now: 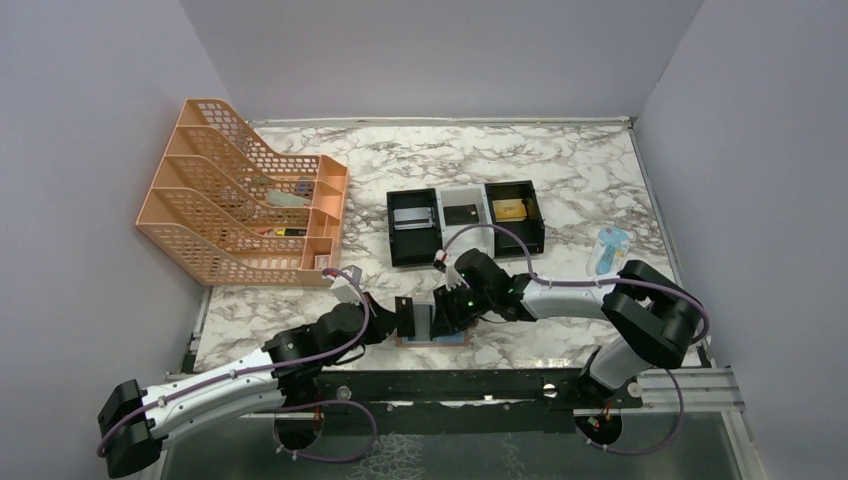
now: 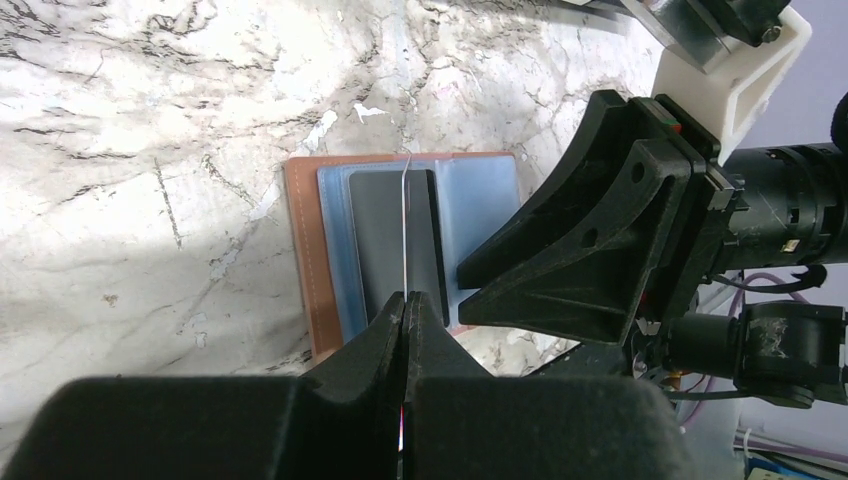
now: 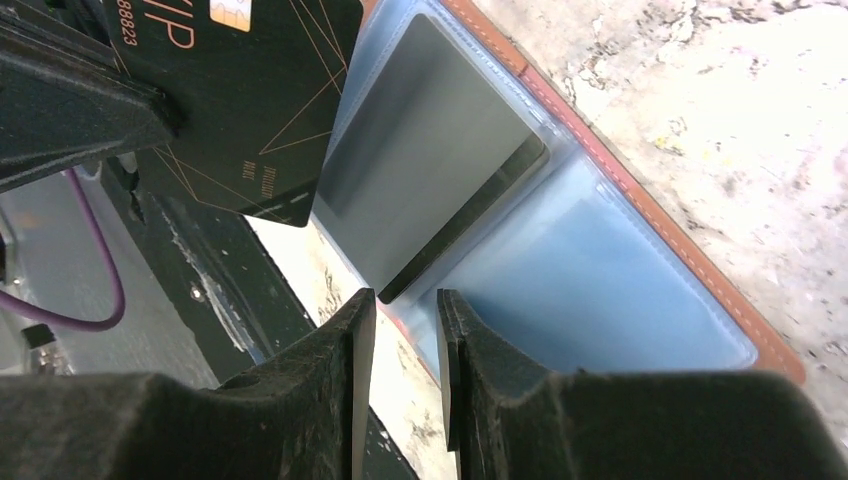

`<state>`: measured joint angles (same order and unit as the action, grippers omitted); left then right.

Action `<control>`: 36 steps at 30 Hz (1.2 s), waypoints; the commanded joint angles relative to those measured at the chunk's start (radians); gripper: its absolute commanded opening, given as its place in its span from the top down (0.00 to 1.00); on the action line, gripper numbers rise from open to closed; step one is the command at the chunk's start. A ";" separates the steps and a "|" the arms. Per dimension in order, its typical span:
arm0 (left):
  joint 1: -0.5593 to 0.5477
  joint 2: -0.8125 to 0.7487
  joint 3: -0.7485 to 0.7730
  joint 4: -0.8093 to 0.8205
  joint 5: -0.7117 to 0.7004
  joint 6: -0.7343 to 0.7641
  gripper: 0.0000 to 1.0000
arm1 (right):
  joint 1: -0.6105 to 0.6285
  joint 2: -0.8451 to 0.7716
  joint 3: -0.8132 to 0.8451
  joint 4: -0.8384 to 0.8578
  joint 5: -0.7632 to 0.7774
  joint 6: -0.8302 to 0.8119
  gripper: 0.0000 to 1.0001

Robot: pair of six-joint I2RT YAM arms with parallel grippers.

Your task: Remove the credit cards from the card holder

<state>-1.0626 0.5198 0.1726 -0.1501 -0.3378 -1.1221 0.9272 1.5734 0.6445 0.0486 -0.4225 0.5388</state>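
Right claw point(image 3: 400, 325), narrowly spread, hovers at the corner of the grey card point(image 3: 430, 170) tucked in the card holder point(image 3: 660, 215) on the tabletop point(image 3: 720, 90). Left claw point(image 2: 405, 300) pinches the black card point(image 3: 250, 100) alongside; a misaimed nip could snag the sleeve point(image 3: 600, 290) and drag the card holder.

Tan-brown card holder point(image 2: 303, 250), light-blue lining showing. Held still is the black card point(image 3: 250, 90), fine gold lines across it. White counter point(image 1: 560, 160) veined dark grey, orange mesh rack point(image 1: 230, 190), black-and-white tray point(image 1: 415, 260).

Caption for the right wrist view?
Right gripper, slightly open, poised at the open card holder's grey card; left gripper holds the black card aside.
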 commanded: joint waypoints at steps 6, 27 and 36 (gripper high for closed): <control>-0.005 0.015 0.037 0.008 -0.011 0.003 1.00 | -0.001 -0.068 0.047 -0.047 0.065 -0.014 0.70; 0.008 0.156 -0.065 0.484 0.175 0.059 1.00 | -0.232 -0.496 -0.385 0.453 0.131 0.257 0.30; 0.068 0.185 -0.081 0.625 0.306 0.087 1.00 | -0.232 -0.586 -0.459 0.559 0.027 0.198 0.31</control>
<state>-1.0206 0.6899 0.1146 0.3454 -0.1287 -1.0615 0.6983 0.9810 0.2001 0.4892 -0.3149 0.7547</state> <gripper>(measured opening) 0.010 0.701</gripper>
